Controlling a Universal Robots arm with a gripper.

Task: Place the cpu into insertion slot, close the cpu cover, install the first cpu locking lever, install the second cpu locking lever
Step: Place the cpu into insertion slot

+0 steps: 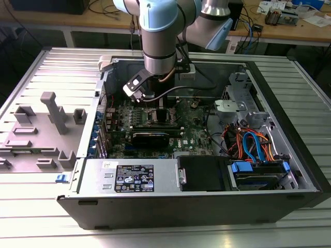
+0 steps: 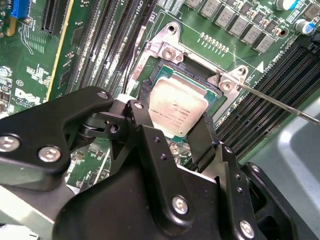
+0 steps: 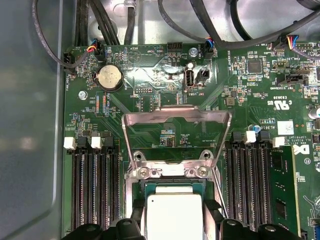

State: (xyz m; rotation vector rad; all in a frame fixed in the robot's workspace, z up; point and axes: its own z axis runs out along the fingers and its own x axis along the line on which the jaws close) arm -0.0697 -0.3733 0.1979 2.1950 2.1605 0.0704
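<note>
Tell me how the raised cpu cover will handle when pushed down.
The cpu cover is a thin windowed metal frame, so probably light and slightly springy. Raised on its hinge at the insertion slot, it should likely swing, not slide.

We are seeing a coin battery (image 3: 109, 78) sitting on the green board (image 3: 150, 65) | black memory slots (image 3: 95, 190) running in rows | orange and blue cables (image 1: 253, 142) lying near the power supply (image 1: 132, 175)

- Exterior view: high, angled down, far, over open black computer case (image 1: 181, 209).
- Both wrist views: close above green circuit board (image 2: 30, 75) (image 3: 150, 70), sharing flat silver square cpu (image 2: 177, 107) (image 3: 172, 215).
</note>
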